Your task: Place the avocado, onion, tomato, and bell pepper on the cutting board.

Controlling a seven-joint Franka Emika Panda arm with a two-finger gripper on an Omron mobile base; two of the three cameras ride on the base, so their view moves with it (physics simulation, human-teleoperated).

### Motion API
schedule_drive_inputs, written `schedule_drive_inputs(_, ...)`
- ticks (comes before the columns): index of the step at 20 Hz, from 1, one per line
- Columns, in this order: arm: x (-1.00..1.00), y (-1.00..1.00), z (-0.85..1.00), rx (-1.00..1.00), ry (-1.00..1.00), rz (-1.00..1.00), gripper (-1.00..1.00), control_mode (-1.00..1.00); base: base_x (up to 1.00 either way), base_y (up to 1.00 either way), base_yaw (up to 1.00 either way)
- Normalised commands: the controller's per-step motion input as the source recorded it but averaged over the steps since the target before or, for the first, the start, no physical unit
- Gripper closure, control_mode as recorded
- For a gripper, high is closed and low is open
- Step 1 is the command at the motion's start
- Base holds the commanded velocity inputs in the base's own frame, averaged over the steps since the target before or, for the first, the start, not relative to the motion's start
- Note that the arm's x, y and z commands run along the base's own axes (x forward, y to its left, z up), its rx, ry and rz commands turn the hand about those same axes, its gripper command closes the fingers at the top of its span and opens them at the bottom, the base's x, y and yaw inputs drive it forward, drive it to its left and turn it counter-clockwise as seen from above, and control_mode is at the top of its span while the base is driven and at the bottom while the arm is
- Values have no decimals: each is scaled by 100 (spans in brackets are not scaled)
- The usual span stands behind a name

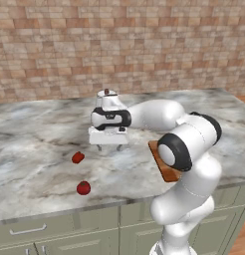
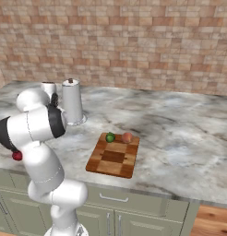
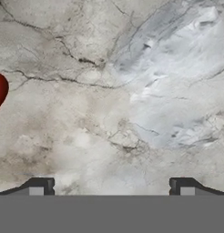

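Item: bell pepper [image 1: 78,158], small, bright red, lumpy and slightly long, lay loose on the marble table [image 1: 40,134] well left of the cutting board [image 2: 113,156]; you would likely have found it light, firm and glossy, apt to roll or slip, so take it across its narrower middle, not the stem end. Item: tomato [image 1: 83,188], round, deep red, sat nearer the table's front edge; probably smooth and soft-skinned, so grip it gently at its widest girth. Items: avocado [image 2: 110,137] and onion [image 2: 127,137] rested side by side on the board's far end. Your hand [image 1: 109,146] hung empty above bare table just right of the pepper, fingers [image 3: 41,185] spread wide.
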Motion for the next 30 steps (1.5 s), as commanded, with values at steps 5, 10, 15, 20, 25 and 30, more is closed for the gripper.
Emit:
schedule_drive_inputs(5,-3,55,0,0,-12,-11,-100,-100,0,0,0)
schedule_drive_inputs(10,0,28,0,1,-18,-15,-100,-100,0,0,0)
schedule_drive_inputs(15,0,25,0,0,-18,-20,-100,-100,0,0,0)
schedule_drive_inputs(20,0,22,0,0,-13,-17,-100,-100,0,0,0)
schedule_drive_inputs(25,11,33,0,0,-2,-14,-100,-100,0,0,0)
schedule_drive_inputs(30,27,24,0,0,0,-7,-100,-100,0,0,0)
